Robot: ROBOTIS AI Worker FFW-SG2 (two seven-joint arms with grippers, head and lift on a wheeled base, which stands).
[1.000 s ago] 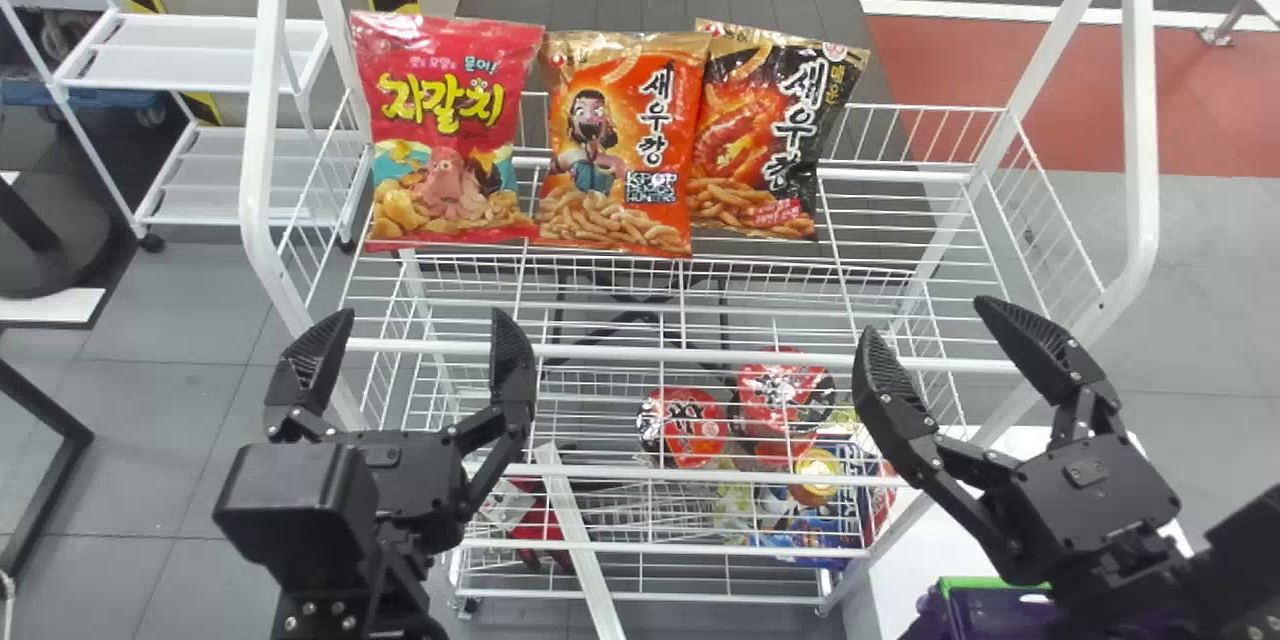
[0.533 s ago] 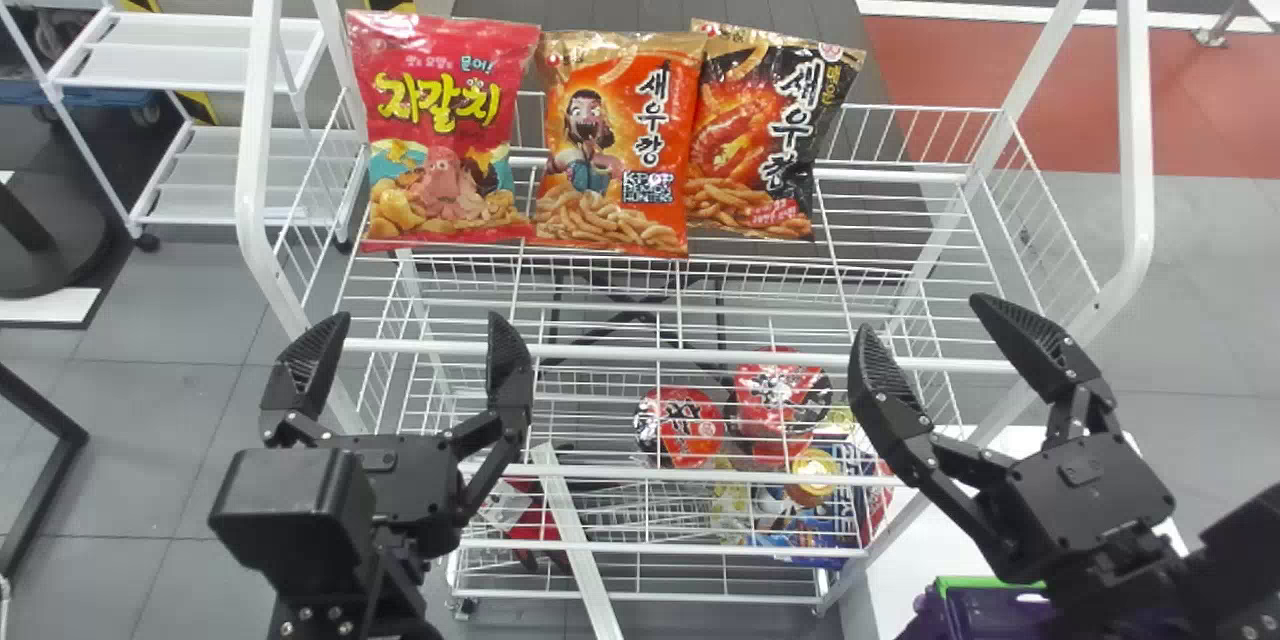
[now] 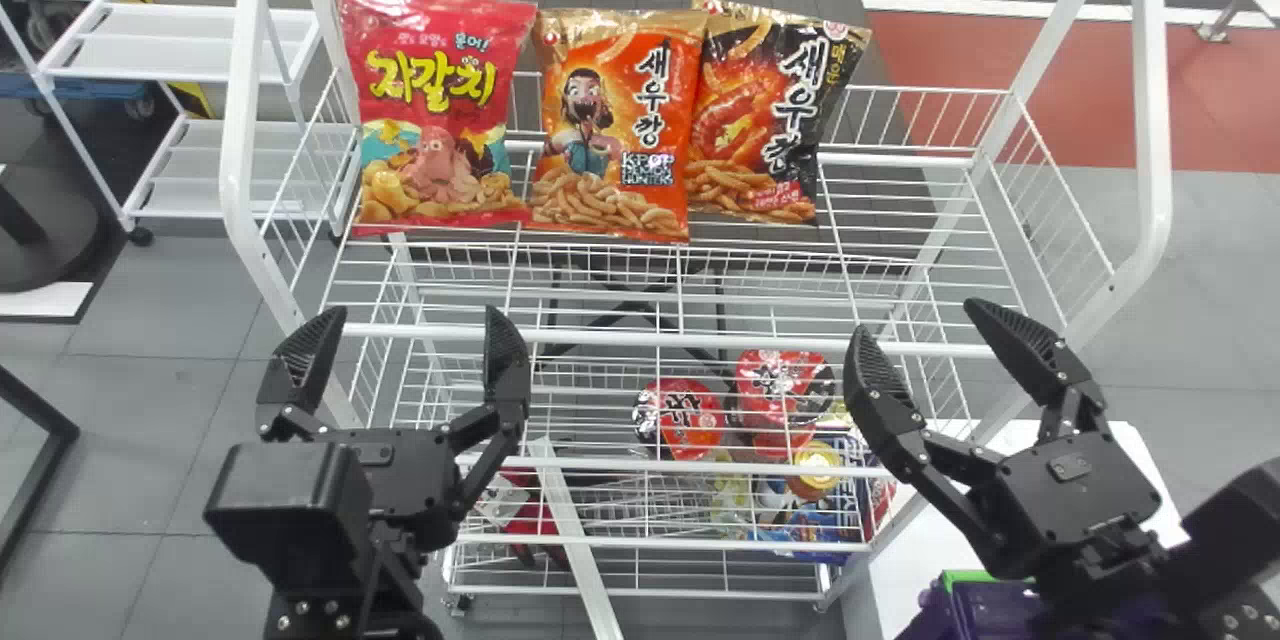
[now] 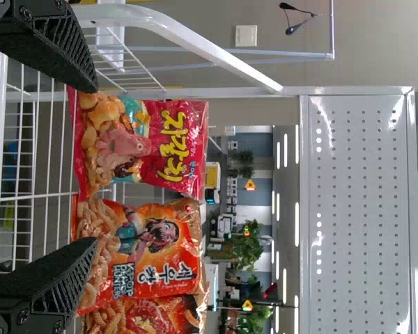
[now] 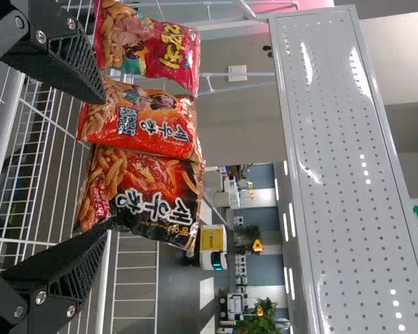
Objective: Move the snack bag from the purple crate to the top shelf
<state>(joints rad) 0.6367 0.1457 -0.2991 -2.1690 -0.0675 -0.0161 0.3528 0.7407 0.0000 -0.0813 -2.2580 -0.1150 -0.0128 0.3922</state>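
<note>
In the head view my left gripper is open in front of the rack's left half, and my right gripper is open before its right end, both empty. The top shelf holds a red snack bag, an orange one and a black-and-orange one, side by side at its back. Part of the purple crate shows at the bottom right, beneath the right arm. The left wrist view has the open left gripper; the right wrist view has the open right gripper.
Red-lidded cups and other packages stand on the lower shelves. White posts rise at both sides of the top shelf, whose front rail runs just beyond the grippers. A white table stands at the lower right.
The rack's top shelf and the bags sit slightly higher in the head view than before. Both grippers have stayed open and nearly in place.
</note>
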